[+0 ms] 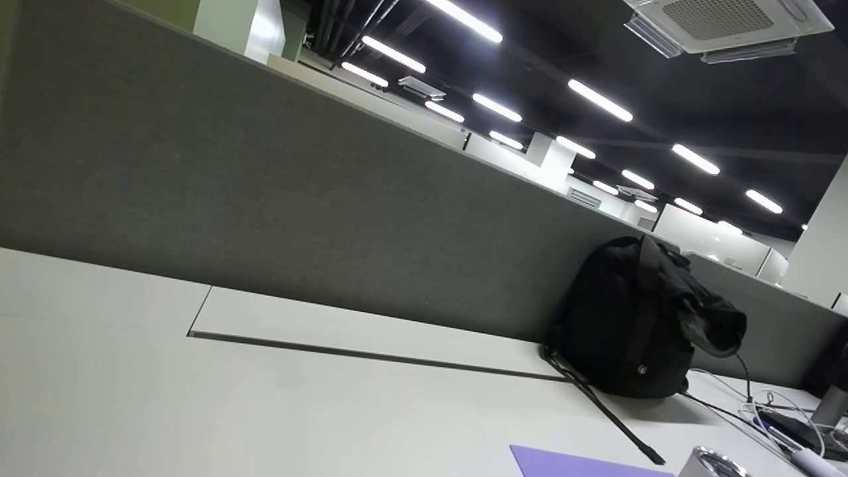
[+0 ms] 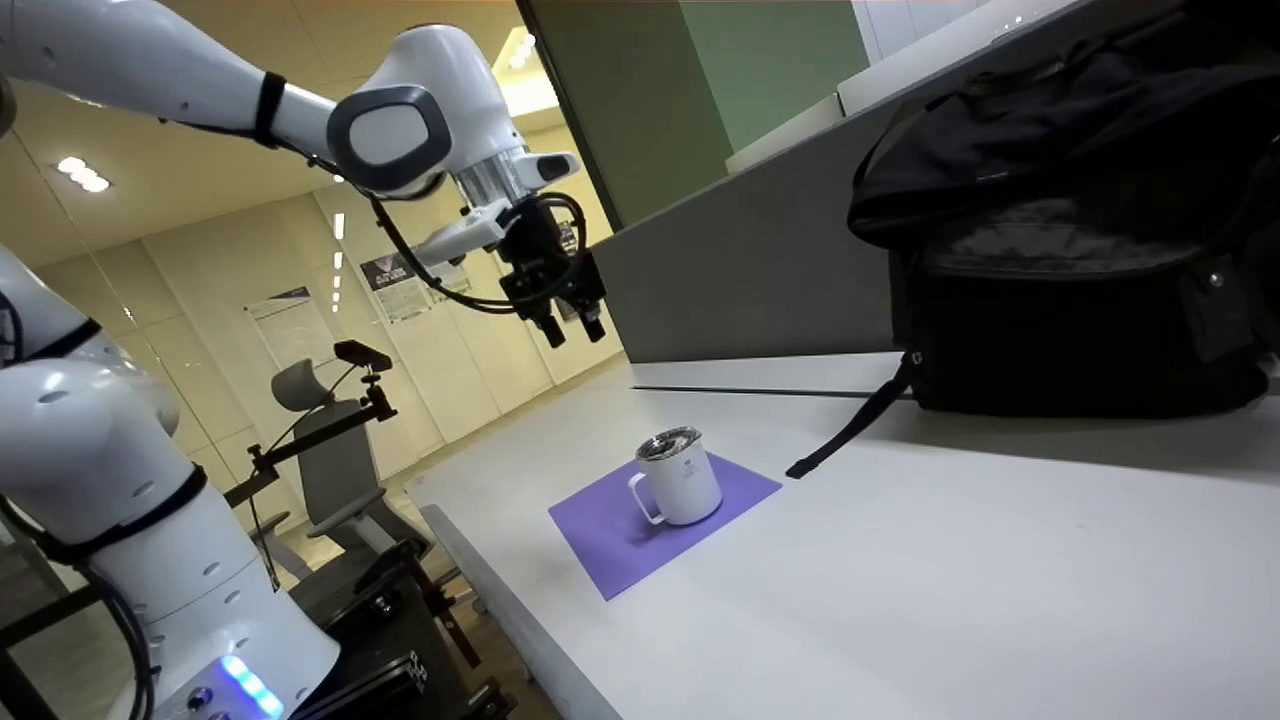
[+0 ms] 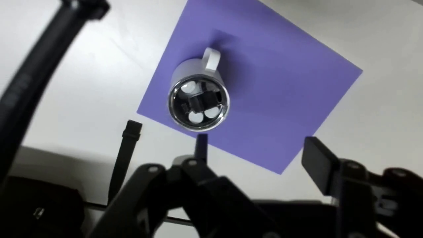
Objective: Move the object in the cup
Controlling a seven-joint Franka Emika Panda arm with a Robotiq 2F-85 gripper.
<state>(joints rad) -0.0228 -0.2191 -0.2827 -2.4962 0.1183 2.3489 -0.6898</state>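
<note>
A white cup (image 2: 688, 487) with a handle and a shiny, clear-looking lid stands upright on a purple sheet (image 2: 590, 535). In the wrist view the cup (image 3: 180, 71) stands near one edge of the purple sheet (image 3: 277, 92); its lid shows a dark piece and several round white patches. I cannot tell whether an object lies inside. In an exterior view only the cup's top (image 1: 712, 464) shows at the bottom edge, beside a corner of the sheet (image 1: 576, 464). My gripper (image 2: 575, 333) is open and empty, well above the table. Its spread fingers also show in the wrist view (image 3: 256, 145).
A black backpack (image 2: 1080, 320) stands on the white table (image 2: 900, 580) against a grey partition (image 2: 740, 290); it also shows in an exterior view (image 1: 629, 324). Its strap (image 2: 850, 435) reaches toward the sheet. Cables (image 1: 762, 411) lie beyond the backpack.
</note>
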